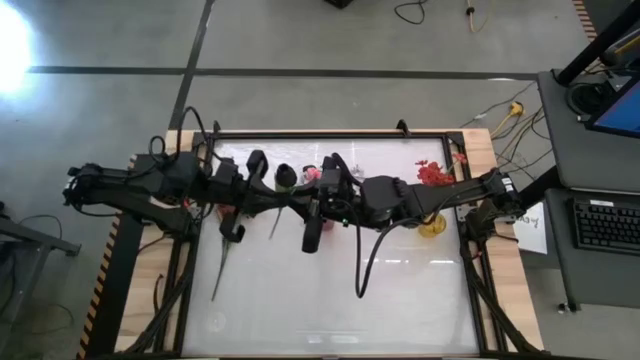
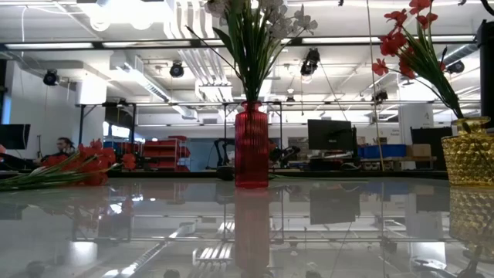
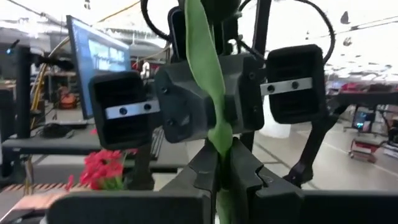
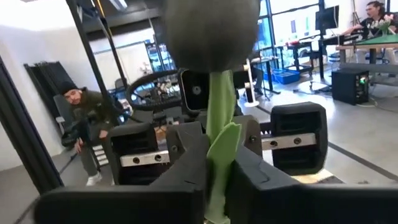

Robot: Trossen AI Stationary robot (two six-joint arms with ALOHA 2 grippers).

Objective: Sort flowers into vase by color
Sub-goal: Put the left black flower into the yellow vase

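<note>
While both pincers clamp one green-stemmed flower point(image 3: 208, 93) mid-table | left pincer point(image 3: 225, 163), right pincer point(image 4: 217, 163) closed on stem | we judge it light, limp; hold the stem.

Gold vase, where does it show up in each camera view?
High view: gold vase right of centre, beside the right arm.
Low view: at the far right edge.
Left wrist view: not in it.
Right wrist view: not in it.
Shared landmark: the red blooms standing in it.
</note>
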